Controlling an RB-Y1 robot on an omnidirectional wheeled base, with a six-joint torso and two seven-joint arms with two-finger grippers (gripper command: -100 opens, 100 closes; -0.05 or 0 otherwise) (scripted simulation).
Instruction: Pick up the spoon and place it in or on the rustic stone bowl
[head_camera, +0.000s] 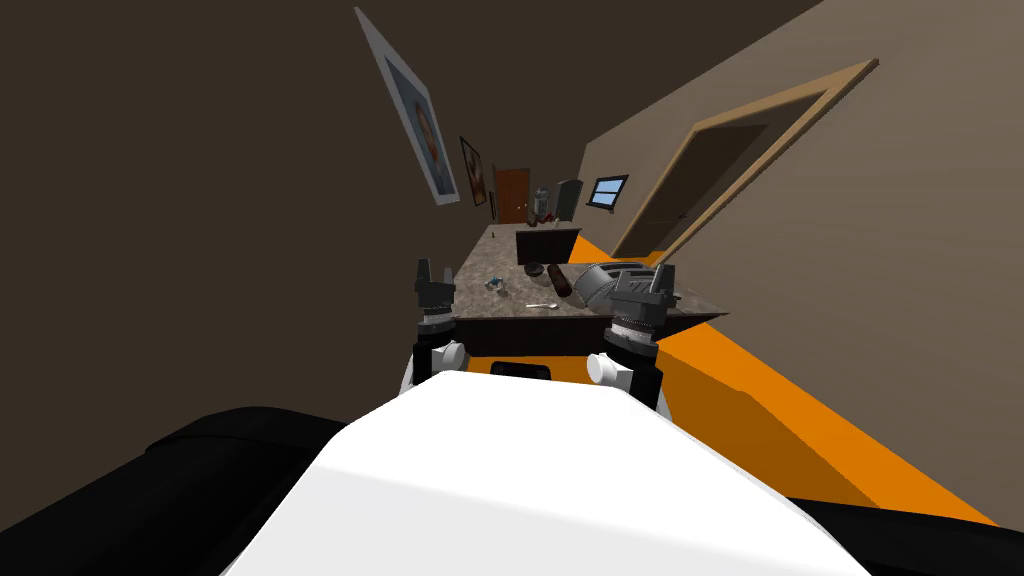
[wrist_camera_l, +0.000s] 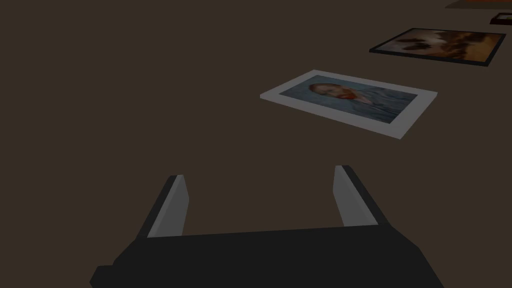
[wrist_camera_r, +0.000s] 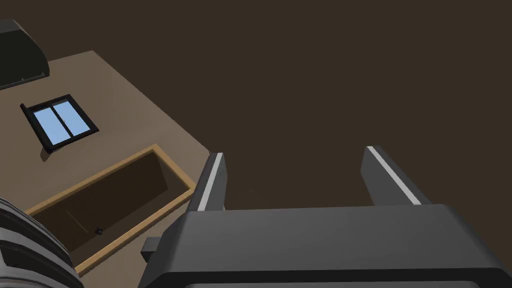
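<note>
Ahead lies the spoon (head_camera: 541, 306), while left end effector (wrist_camera_l: 260, 172) and right end effector (wrist_camera_r: 295, 152) gape empty.

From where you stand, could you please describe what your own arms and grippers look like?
The left gripper and right gripper are each a dark box bearing two thin, light grey, blade-like fingers. In the head view, ribbed grey wrist rings sit above rounded white joints.

Speckled brown counter (head_camera: 488, 258), spoon (head_camera: 541, 305) laid near its front edge, dark bowl (head_camera: 534, 269) set farther back, brown bottle (head_camera: 560, 281) laid beside it
</note>
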